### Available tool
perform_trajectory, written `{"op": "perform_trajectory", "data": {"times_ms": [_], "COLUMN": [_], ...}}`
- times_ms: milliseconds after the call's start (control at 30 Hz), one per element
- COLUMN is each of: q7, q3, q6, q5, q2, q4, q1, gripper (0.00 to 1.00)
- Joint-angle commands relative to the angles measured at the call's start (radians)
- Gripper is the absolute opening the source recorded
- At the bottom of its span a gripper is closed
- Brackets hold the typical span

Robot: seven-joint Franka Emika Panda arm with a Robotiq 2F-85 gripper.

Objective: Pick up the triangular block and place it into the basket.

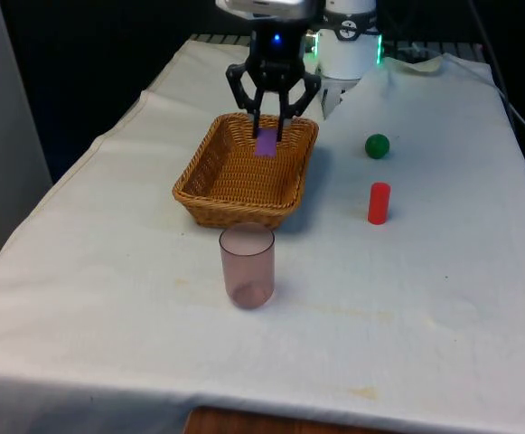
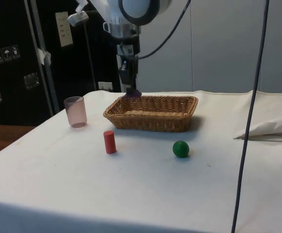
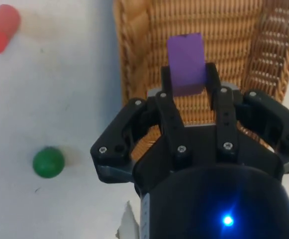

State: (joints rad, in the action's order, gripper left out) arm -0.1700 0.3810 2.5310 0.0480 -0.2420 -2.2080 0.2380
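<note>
I find the purple block [image 1: 267, 143] clamped between my gripper's [image 1: 268, 135] fingertips, protruding beyond them with its long axis in line with the fingers (pointing downward). The fingers are narrowed onto its sides. Directly beneath the gripper lies the wicker basket [image 1: 210, 193], block above its near half.

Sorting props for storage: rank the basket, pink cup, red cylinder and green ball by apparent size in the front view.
1. Basket, clearly the largest.
2. Pink cup, though it stands nearest the camera, which flatters it.
3. Red cylinder.
4. Green ball, smallest; it sits farther back, so its gap to the cylinder is unsure.
</note>
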Motion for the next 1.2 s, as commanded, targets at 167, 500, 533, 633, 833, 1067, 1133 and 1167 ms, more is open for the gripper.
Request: {"op": "perform_trajectory", "data": {"times_ms": [167,500,533,633,833,1067,1133,1167], "q7": [-0.051,-0.091,-0.076,-0.094,-0.093,-0.085,-0.083,-0.083], "q3": [0.036,0.055,0.063,0.054,0.052,0.05,0.049,0.048], "q6": [0.061,0.157,0.143,0.189,0.264,0.338,0.358,0.366], "q5": [-0.007,-0.018,-0.004,-0.02,-0.023,-0.028,-0.033,-0.035], "q2": [-0.004,-0.039,-0.041,-0.05,-0.077,-0.11,-0.12,-0.124], "q4": [-0.041,-0.07,-0.066,-0.074,-0.084,-0.092,-0.094,-0.094], "q1": [-0.01,-0.016,-0.008,-0.02,-0.026,-0.026,-0.026,-0.026], "gripper": [0.33,0.33,0.33,0.33,0.33,0.33,0.33,0.33]}}
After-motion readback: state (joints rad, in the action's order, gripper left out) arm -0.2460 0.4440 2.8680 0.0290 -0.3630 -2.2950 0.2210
